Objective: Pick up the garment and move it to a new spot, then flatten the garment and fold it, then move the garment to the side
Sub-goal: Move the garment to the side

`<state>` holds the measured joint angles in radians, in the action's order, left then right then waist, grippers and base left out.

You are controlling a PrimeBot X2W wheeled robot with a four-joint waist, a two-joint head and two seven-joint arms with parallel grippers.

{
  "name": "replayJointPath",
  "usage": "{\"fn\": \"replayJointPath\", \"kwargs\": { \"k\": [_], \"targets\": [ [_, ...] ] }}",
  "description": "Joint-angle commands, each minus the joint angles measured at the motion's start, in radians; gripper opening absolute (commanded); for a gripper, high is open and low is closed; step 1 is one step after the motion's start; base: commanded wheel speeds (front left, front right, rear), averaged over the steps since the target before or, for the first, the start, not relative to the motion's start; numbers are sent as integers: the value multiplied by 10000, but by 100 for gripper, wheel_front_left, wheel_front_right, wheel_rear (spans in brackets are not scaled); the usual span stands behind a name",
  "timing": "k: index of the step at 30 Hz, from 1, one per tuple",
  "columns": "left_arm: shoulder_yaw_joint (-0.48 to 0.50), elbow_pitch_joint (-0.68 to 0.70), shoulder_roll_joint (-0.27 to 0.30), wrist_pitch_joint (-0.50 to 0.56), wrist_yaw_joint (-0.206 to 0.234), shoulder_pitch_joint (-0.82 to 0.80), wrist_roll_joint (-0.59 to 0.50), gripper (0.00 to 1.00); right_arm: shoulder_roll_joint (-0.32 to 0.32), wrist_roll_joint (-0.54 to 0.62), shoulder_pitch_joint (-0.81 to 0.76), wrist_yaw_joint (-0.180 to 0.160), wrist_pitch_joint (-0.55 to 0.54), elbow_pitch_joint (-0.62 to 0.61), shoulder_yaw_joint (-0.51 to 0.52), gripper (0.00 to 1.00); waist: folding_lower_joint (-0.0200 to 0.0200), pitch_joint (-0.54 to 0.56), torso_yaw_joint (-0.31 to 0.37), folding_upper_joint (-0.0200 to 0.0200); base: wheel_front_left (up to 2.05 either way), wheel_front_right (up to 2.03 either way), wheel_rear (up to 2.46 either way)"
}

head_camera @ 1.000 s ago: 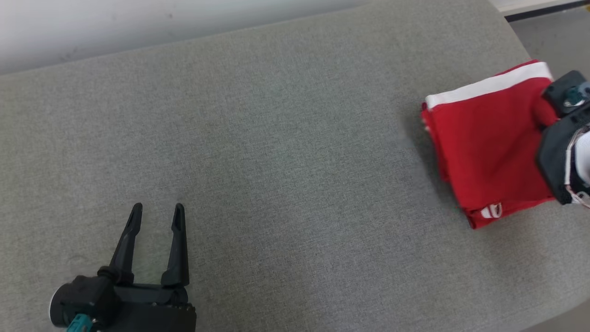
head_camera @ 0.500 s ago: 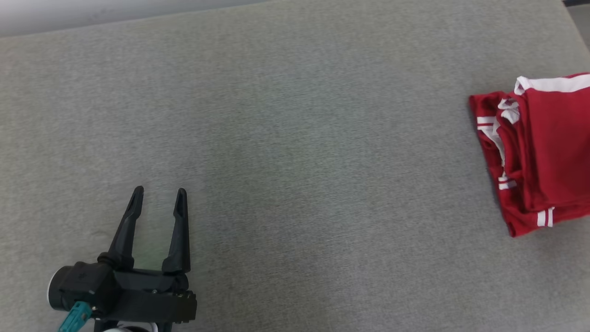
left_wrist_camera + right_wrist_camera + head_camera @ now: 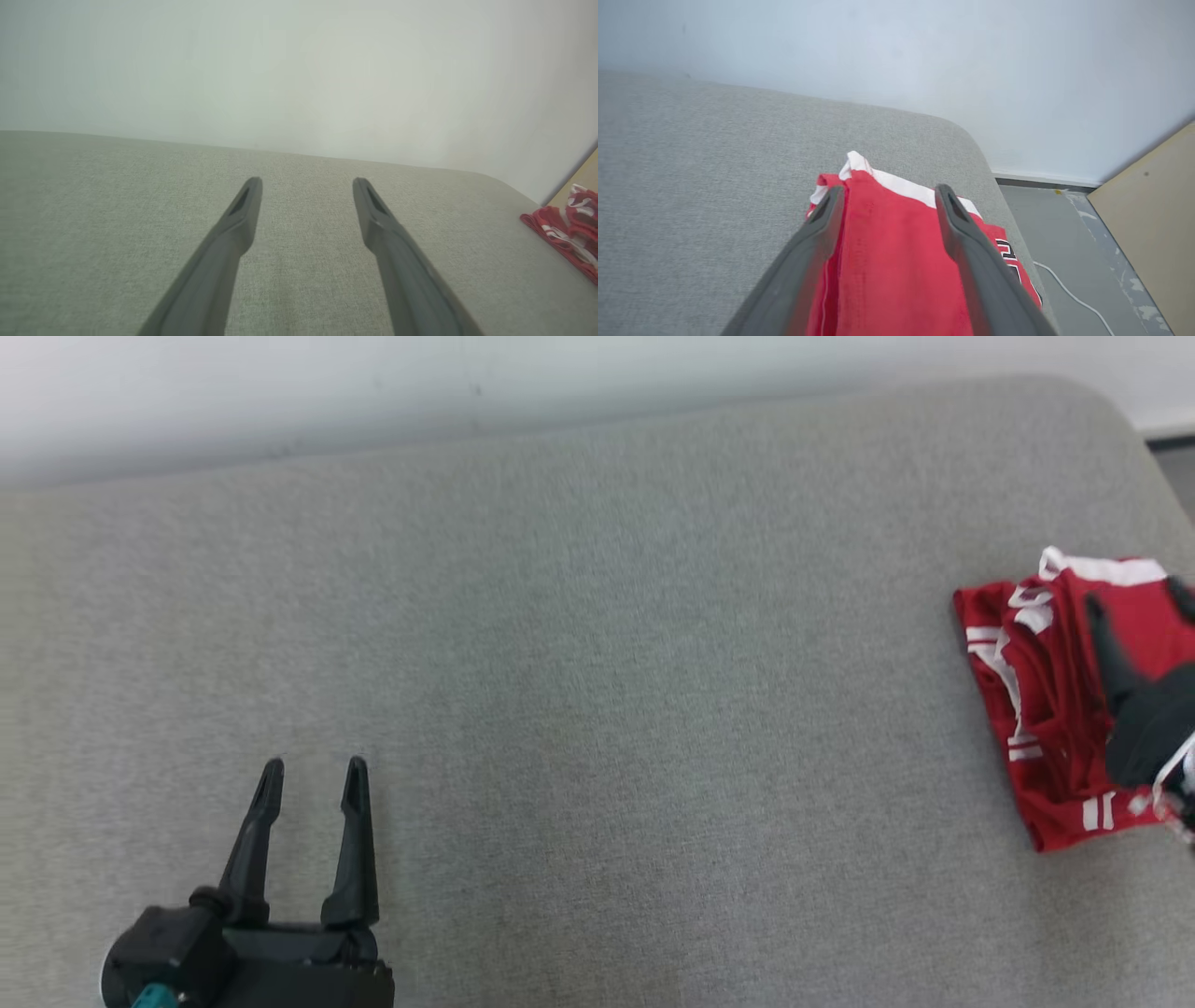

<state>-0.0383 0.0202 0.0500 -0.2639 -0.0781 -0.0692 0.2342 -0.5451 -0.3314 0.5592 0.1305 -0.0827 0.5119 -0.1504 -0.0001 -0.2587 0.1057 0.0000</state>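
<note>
At 3 o'clock in the head view, near the rounded corner of the counter [image 3: 597,616], the folded red garment [image 3: 1036,709] lies with its white trim toward 12. My right pincer [image 3: 889,190] stands wide over it, holding nothing. I cannot tell whether its fingers touch the cloth. The left pincer [image 3: 315,765], also wide and empty, waits at 7 o'clock, well apart. I judge the placing done, so I'd lift the right arm straight up before swinging away. A sideways drag could snag the top fold or push the bundle off the edge.
</note>
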Motion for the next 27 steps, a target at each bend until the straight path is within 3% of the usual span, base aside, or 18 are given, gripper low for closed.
{"fn": "replayJointPath", "kwargs": {
  "k": [1, 15, 27],
  "targets": [
    [50, 14, 9, 3, 64, 203, 56, 100, 104, -60, -262, 1, 213, -180, 29, 100, 1, 651, -282, 0, 0, 0, 0],
    [499, -606, 10, 3, 189, 1131, 15, 100, 2301, -699, -3737, 1, 2280, -2671, 519, 100, 1, 2207, -821, 0, 0, 0, 0],
    [807, -1341, 5, 3, -27, 1295, -97, 100, 3344, -541, -4955, 1, 2791, -2276, 344, 100, 1, 2557, -1229, 0, 0, 0, 0]
  ]
}}
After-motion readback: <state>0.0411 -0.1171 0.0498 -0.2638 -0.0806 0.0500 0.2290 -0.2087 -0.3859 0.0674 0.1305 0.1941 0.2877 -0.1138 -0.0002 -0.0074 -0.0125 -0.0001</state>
